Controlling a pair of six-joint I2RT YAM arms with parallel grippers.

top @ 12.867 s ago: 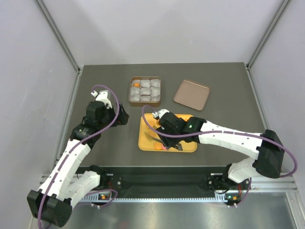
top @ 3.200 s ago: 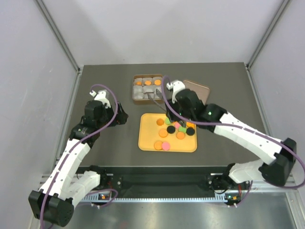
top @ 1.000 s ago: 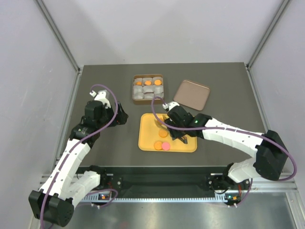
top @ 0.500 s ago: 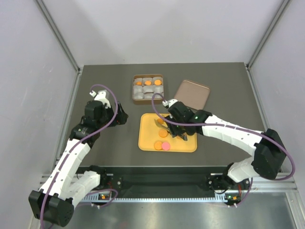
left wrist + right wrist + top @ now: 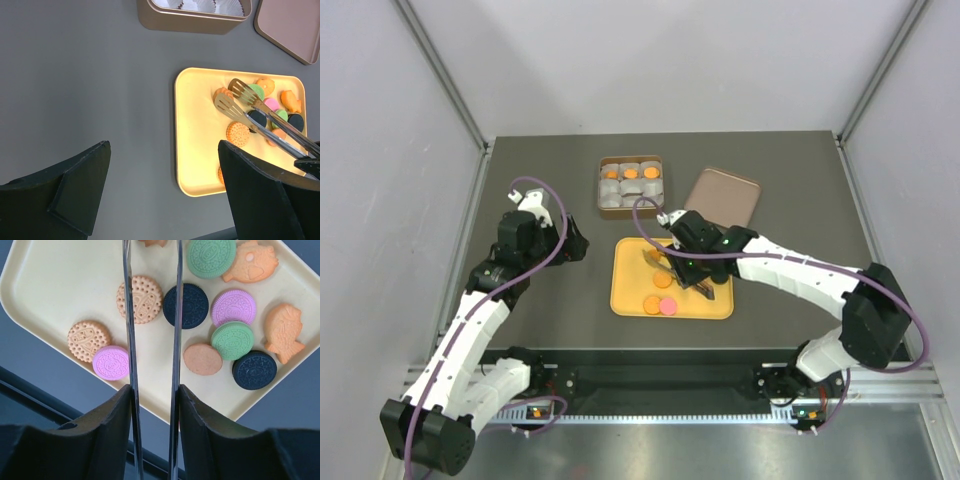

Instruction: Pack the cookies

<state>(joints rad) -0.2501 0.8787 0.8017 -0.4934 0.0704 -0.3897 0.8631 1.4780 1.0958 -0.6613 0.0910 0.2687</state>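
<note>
Cookies lie on a yellow tray (image 5: 628, 290): orange (image 5: 139, 299), black (image 5: 186, 305), green (image 5: 232, 340) and pink (image 5: 111, 362) discs, plus fish-shaped orange ones (image 5: 284, 332). My right gripper (image 5: 686, 277) (image 5: 154, 435) is shut on metal tongs (image 5: 176, 340). The tongs reach over the tray, and their spread tips (image 5: 235, 97) are empty above an orange cookie. A brown tin (image 5: 630, 186) of paper cups holds three orange cookies in its far row. My left gripper (image 5: 582, 247) (image 5: 165, 200) is open and empty, left of the tray.
The tin's lid (image 5: 722, 198) lies flat to the right of the tin, behind the tray. Grey walls enclose the dark table on three sides. The arm bases stand along the near edge.
The right arm came back from the tin to the tray with the tongs, then shifted them toward the tray's far left. The tin holds more orange cookies than at first. The left arm stayed still.
</note>
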